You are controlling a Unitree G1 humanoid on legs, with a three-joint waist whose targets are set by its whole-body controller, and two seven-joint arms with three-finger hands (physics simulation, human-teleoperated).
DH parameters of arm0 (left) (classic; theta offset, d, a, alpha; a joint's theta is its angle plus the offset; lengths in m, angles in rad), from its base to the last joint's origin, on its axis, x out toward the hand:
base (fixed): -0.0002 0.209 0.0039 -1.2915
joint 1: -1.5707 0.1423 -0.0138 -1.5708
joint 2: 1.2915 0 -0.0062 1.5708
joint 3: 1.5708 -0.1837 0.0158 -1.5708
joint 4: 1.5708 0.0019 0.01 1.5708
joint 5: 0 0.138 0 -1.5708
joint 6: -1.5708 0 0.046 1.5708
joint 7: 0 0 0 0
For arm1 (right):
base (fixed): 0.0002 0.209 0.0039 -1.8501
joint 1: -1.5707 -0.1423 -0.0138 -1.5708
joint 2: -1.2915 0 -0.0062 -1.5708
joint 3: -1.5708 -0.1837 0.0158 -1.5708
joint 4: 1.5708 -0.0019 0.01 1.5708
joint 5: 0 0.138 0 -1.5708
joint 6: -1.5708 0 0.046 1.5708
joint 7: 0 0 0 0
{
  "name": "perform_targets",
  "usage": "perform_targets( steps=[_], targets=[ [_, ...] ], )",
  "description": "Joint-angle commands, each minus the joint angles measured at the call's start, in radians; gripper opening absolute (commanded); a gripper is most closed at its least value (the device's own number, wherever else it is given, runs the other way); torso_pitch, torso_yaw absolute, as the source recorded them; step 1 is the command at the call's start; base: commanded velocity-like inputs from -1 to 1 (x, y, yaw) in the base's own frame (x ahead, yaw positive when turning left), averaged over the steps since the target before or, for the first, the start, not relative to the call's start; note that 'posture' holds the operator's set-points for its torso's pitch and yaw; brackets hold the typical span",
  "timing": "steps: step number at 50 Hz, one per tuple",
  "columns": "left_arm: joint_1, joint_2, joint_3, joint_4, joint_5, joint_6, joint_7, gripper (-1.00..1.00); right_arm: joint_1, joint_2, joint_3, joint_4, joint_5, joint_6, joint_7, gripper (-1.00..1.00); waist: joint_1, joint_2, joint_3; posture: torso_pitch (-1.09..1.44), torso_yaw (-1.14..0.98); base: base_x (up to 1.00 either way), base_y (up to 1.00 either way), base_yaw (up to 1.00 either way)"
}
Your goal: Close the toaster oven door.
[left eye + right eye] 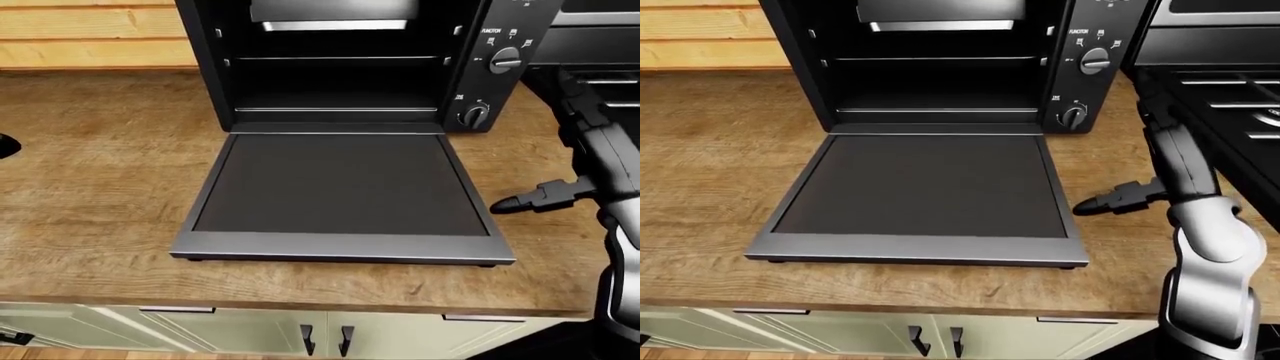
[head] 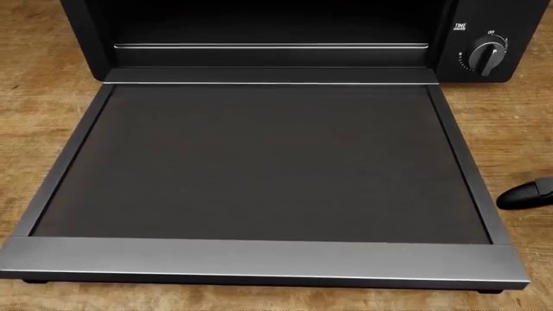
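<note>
The black toaster oven [image 1: 340, 67] stands on a wooden counter [image 1: 100, 187]. Its door [image 1: 340, 184] is dropped fully open and lies flat toward the bottom of the view, with a grey metal strip [image 1: 340, 246] along its free edge. My right hand [image 1: 1102, 199] hovers just off the door's right edge, fingers stretched out toward it, open and holding nothing. In the head view only its dark fingertip [image 2: 524, 194] shows, apart from the door frame. A dark bit of my left hand [image 1: 5, 145] peeks in at the far left edge.
Control knobs [image 1: 474, 115] sit on the oven's right panel. A black stove [image 1: 1230, 82] stands to the right of the oven, behind my right arm. Pale cabinet doors [image 1: 320, 334] run below the counter edge. A wood-panelled wall [image 1: 90, 34] is at top left.
</note>
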Motion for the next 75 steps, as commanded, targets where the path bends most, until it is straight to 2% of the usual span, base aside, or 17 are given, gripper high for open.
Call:
perform_targets(
  steps=[1,16,46,54,68,75],
  targets=[
    [-0.018,0.027,0.020,-0.028,-0.002,-0.026,0.001,1.00,-0.020,-0.019,-0.016,-0.030,-0.006,-0.030,-0.008,1.00,0.000,0.003,-0.020,0.00,0.00,0.00,0.00,0.00],
    [-0.019,0.028,0.022,-0.025,-0.002,-0.027,-0.001,1.00,-0.007,-0.027,-0.019,-0.003,-0.050,-0.082,0.008,1.00,0.000,0.003,-0.020,0.00,0.00,0.00,0.00,0.00],
    [-0.016,0.032,0.025,-0.021,-0.004,-0.029,-0.001,1.00,0.031,0.022,-0.010,-0.035,-0.070,-0.110,0.068,1.00,-0.002,0.004,-0.022,0.00,0.00,0.00,0.00,0.00],
    [-0.015,0.031,0.027,-0.020,-0.004,-0.030,-0.001,1.00,0.012,0.047,0.004,-0.091,-0.033,-0.040,0.072,1.00,-0.002,0.006,-0.023,0.00,0.00,0.00,0.00,0.00],
    [-0.020,0.042,0.025,-0.011,-0.010,-0.030,0.004,1.00,0.006,0.099,0.057,-0.222,0.015,0.090,0.088,1.00,-0.006,0.015,-0.023,0.00,0.00,0.00,0.00,0.00],
    [-0.018,0.041,0.027,-0.011,-0.009,-0.031,0.004,1.00,-0.044,0.084,0.055,-0.280,0.049,0.164,0.072,1.00,-0.010,0.021,-0.021,0.00,0.00,0.00,0.00,0.00]
  ],
)
